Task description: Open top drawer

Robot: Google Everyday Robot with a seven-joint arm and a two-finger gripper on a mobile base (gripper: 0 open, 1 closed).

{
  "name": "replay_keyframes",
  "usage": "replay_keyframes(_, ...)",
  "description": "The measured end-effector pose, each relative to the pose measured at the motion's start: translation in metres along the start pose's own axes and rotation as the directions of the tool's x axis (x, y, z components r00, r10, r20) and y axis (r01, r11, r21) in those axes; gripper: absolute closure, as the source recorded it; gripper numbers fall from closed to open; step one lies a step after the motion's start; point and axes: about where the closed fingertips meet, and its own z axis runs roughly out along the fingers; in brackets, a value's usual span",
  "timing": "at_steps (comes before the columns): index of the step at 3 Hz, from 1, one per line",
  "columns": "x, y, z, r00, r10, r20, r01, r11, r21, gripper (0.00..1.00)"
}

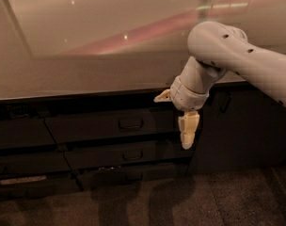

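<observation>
The top drawer (86,126) is a wide dark front just under the counter edge, pushed in flush, with a small loop handle (130,124) at its centre. My gripper (187,142) hangs from the white arm (237,55), pointing straight down in front of the drawer's right end. It sits to the right of the handle, at about the same height and apart from it. Its cream fingers (188,126) are open with nothing between them.
A pale glossy countertop (86,74) runs across above the drawers. Below the top drawer are two more dark drawer fronts with handles (132,155). A narrower stack of dark fronts (20,135) is at the left, a dark panel (237,126) at the right, and carpeted floor (133,206) below.
</observation>
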Motion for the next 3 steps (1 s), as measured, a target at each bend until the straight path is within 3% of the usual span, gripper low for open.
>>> replay_keyframes(1, -0.004, -0.001, 0.004, 0.988, -0.090, 0.129, 0.091, 0.9959, -0.004, 0.00)
replay_keyframes(2, -0.004, -0.001, 0.004, 0.988, -0.090, 0.129, 0.091, 0.9959, -0.004, 0.00)
replay_keyframes(3, 0.002, -0.007, 0.015, 0.997, -0.069, 0.041, 0.071, 0.9969, -0.033, 0.00)
